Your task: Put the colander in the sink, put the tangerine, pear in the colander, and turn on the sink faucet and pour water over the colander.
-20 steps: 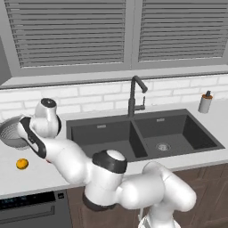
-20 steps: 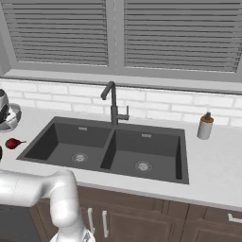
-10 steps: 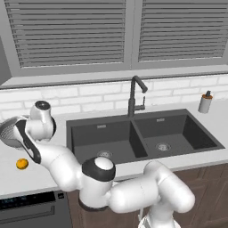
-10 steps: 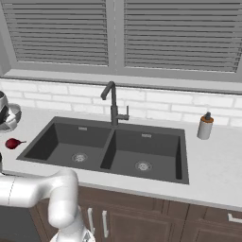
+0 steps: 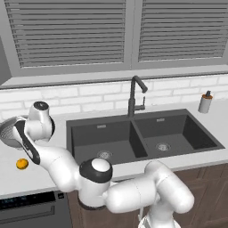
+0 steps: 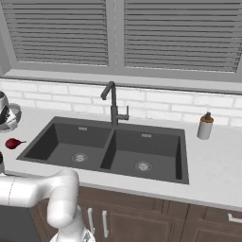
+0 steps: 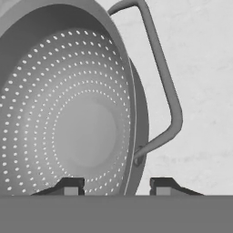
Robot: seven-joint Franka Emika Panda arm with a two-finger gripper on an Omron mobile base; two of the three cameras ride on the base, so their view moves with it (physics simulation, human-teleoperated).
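The colander, a silvery perforated bowl, stands on the counter left of the sink. My gripper straddles its rim beside a wire handle, one fingertip inside the bowl and the other outside. The jaws stand partly closed with a gap to the rim on each side. The colander lies at the left edge of the left base view, with my hand over it. An orange tangerine rests on the counter in front of it. A dark red pear lies left of the sink. The faucet stands behind the basins.
A soap dispenser bottle stands on the counter right of the sink. A brick backsplash and a window with blinds run behind the counter. My arm stretches low across the counter's left front.
The hand has settled onto the colander's rim and the jaws have narrowed around it. The colander, fruits and faucet have not moved.
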